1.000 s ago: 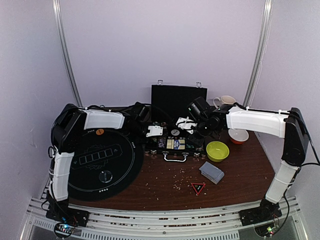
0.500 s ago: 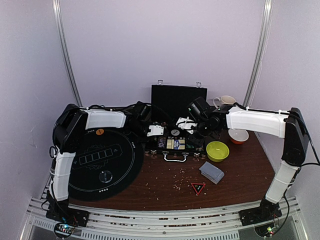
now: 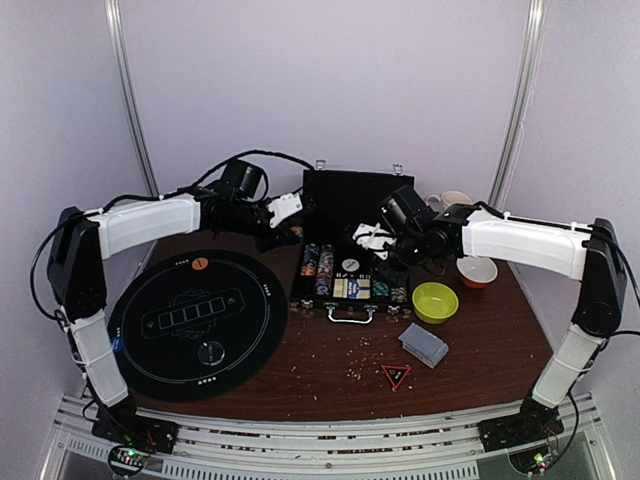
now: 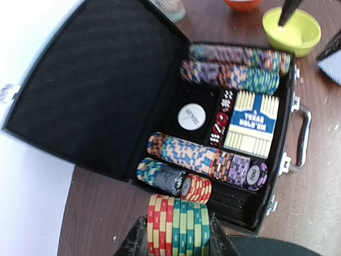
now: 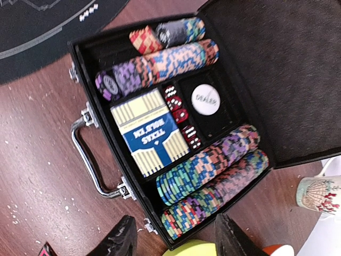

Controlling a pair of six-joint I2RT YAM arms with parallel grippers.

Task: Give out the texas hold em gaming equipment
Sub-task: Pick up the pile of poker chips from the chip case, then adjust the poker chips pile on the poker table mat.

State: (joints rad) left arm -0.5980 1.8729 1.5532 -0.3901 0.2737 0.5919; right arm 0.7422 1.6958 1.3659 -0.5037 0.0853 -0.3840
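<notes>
We are clamping a stack of poker chips [image 4: 178, 226] in our left gripper [image 3: 283, 208]. Its two black fingers [image 4: 136, 242] are pressing on the stack's flat ends, and the chips are showing red, yellow, green and teal edges. The gripper is hanging near the left end of the open black case [image 4: 90, 80], by the raised lid.

Inside the case, rows of chips [image 4: 205, 154] are lying on edge along both short sides. Between the rows we are seeing a white dealer button [image 4: 191, 116], a line of red dice [image 4: 218, 125] and a blue boxed deck [image 4: 256, 121] marked Texas Hold'em. The chrome handle [image 4: 303, 133] is sticking out from the front wall.

We are holding our right gripper [image 5: 176, 237] open, with nothing between its fingers [image 5: 120, 240]. It is hovering over the right end of the case, and the yellow-green bowl [image 3: 435, 301] is sitting just beside that end. A patterned mug [image 5: 318, 193] is standing behind the case's right corner, and an orange bowl [image 3: 477, 271] is sitting beyond the green one.

On the brown table [image 3: 330, 385], a grey-blue deck of cards [image 3: 424, 344] is lying in front of the green bowl, with a red triangle [image 3: 396, 375] nearer the front edge. To the left, the round black poker mat [image 3: 160, 300] is carrying an orange chip [image 3: 199, 264] at its far edge and a clear disc [image 3: 210, 351] nearer its front edge.
</notes>
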